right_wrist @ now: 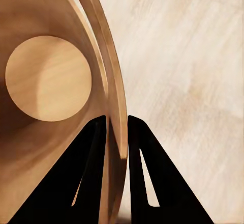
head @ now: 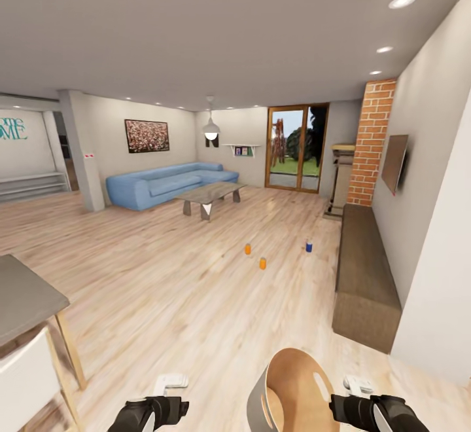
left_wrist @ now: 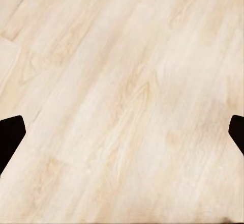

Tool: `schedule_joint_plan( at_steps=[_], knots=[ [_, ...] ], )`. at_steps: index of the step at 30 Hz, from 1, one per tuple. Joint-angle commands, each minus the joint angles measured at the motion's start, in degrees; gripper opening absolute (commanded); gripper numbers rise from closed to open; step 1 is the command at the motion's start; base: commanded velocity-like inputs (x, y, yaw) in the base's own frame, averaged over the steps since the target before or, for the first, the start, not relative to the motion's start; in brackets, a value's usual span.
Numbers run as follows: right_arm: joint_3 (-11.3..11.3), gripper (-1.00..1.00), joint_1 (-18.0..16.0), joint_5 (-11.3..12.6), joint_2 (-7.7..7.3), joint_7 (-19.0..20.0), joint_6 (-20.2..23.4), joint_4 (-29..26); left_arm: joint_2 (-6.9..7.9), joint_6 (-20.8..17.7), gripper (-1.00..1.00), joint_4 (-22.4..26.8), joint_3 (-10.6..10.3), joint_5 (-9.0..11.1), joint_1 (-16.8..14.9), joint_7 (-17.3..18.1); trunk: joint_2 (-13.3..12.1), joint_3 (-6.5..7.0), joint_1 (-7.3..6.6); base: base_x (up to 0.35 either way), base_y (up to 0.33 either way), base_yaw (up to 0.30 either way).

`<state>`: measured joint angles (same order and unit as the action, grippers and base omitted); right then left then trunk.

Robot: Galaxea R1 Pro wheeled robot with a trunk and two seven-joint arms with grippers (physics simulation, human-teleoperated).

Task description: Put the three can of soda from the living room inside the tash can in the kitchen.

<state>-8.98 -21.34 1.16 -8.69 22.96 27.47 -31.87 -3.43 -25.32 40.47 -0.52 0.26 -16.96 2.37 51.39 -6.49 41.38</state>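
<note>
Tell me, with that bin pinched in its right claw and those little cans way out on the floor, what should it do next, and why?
Probably roll forward toward the cans. The right gripper is shut on the rim of the trash can, its fingers on either side of the wall, and the left gripper is open over bare floor. The two orange cans and the blue can stand far ahead, out of reach.

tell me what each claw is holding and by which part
The right claw pinches the trash can by its rim wall, one finger inside and one outside. The left claw is open over bare wood floor, holding nothing.
</note>
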Motion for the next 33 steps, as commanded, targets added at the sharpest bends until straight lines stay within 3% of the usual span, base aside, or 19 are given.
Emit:
schedule_joint_plan(
  at_steps=[1, 15, 33],
  knots=[
    [-0.1, -1.0, 0.0, 1.0, 0.01, 0.3, 0.2, -0.1, 0.0, 0.0, 1.0, 0.0, 0.0, 0.0, 0.0, 0.0, 0.0, 0.01, 0.0, 0.343, 0.0, -0.016],
    [-0.2, -1.0, -0.1, 1.0, 0.08, 0.3, 0.2, 0.0, 0.0, 0.0, 1.0, 0.0, 0.1, 0.1, 0.0, 0.0, 0.0, 0.01, 0.0, 0.343, 0.0, -0.011],
    [-0.1, -1.0, 0.0, 1.0, 0.16, 0.3, 0.2, 0.0, 0.0, 0.0, 1.0, 0.0, 0.1, 0.0, 0.0, 0.0, 0.0, 0.01, 0.0, 0.343, 0.0, -0.126]
  ],
)
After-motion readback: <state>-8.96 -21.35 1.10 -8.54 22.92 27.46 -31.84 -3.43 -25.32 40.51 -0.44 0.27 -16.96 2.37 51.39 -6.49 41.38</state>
